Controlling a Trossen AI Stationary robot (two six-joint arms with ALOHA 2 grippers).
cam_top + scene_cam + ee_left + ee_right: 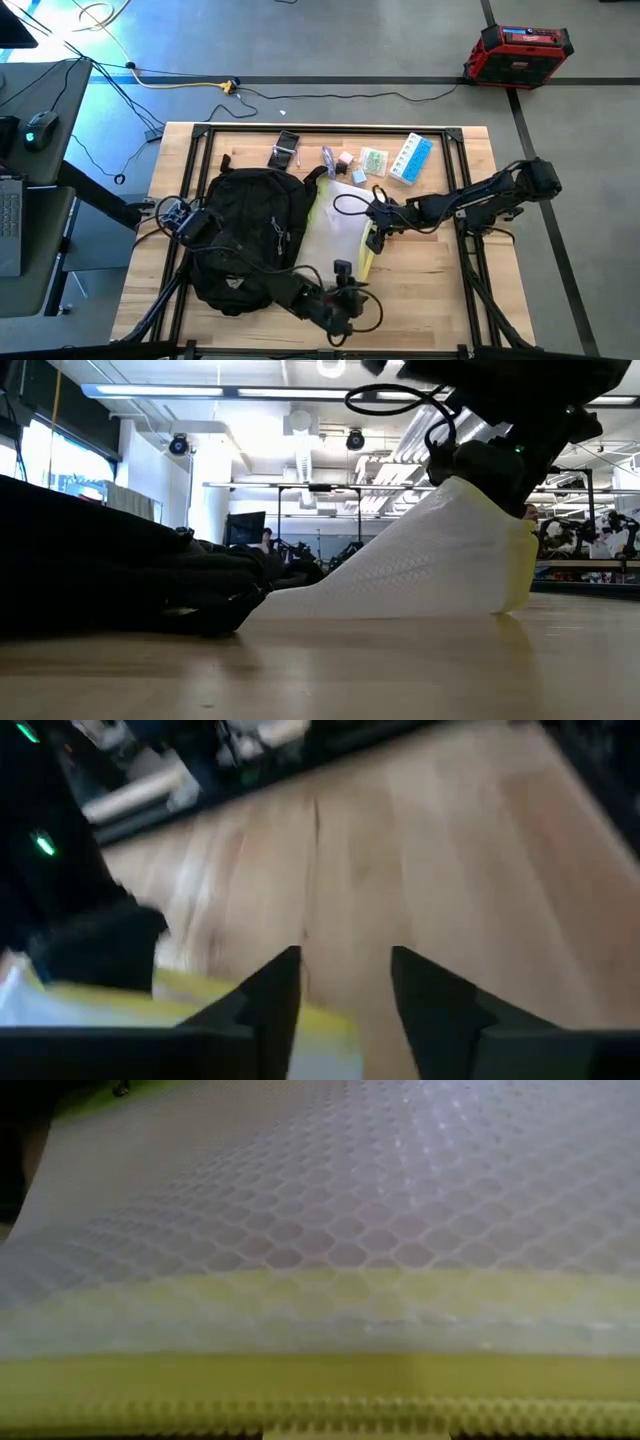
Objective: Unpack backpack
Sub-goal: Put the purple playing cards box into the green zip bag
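Clamping the translucent pouch (335, 225) by its yellow edge near the tabletop's (440, 270) middle, the right gripper (376, 238) lifts it beside the backpack (245, 235); the left gripper (345, 985), fingers apart, hovers near the front edge.

The backpack (245, 235) is a big, rounded, black fabric bag lying flat and slumped on the left half of the wooden surface (430, 285). It has a small white logo near its front end. From down at surface level it shows as a low, dark, crumpled mound (110, 575), with its edge meeting a pale translucent pouch (335, 225) beside it.
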